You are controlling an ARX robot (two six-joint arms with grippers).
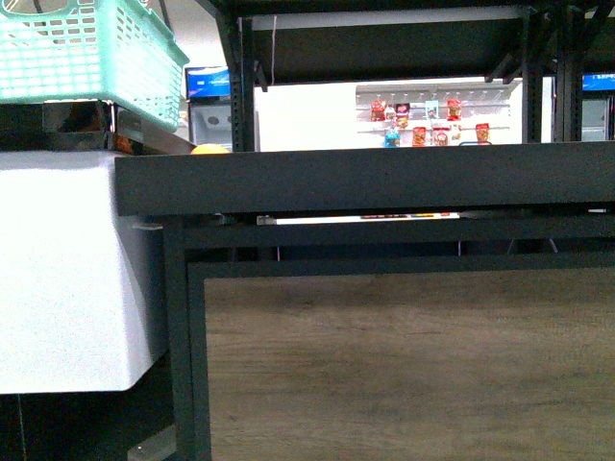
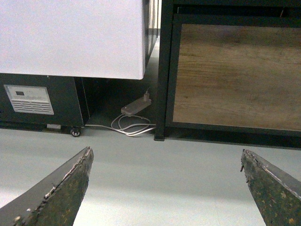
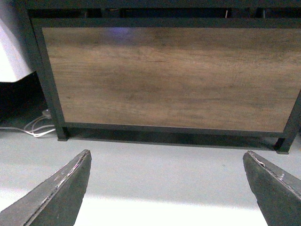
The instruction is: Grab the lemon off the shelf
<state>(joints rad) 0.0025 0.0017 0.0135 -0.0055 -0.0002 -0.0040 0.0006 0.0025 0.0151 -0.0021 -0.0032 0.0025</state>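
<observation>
1. Facing the shelf (image 1: pixel 365 178) from low down, near its base. Seeing only the dark tray lip (image 1: pixel 480 182) running across the front view, with the wood panel (image 1: pixel 404 365) under it.
2. Being blocked by that tray lip from seeing anything lying in the tray; unable to tell where on the shelf the lemon is sitting.
3. Noting one rounded orange-yellow fruit top (image 1: pixel 209 149) peeking over the lip toward the left; too little showing to name it.
4. Logging a teal basket (image 1: pixel 86 48) high at the far left, above a white cabinet (image 1: pixel 67 269) standing just left of the shelf.
5. Looking through the gap above the tray: far behind, a bright white display carrying red packets (image 1: pixel 428 120).
6. Reading the left gripper (image 2: pixel 164 153) as released: fingers spread wide, grasping nothing, hanging over grey floor (image 2: pixel 155 183). Recording a power strip (image 2: pixel 136 107) and white cables (image 2: pixel 134 128) on the floor between cabinet and shelf leg, plus a small caster (image 2: pixel 75 133) under the cabinet.
7. Reading the right gripper (image 3: pixel 167 155) as released too, empty, pointing at the wood panel's lower edge across bare floor.
</observation>
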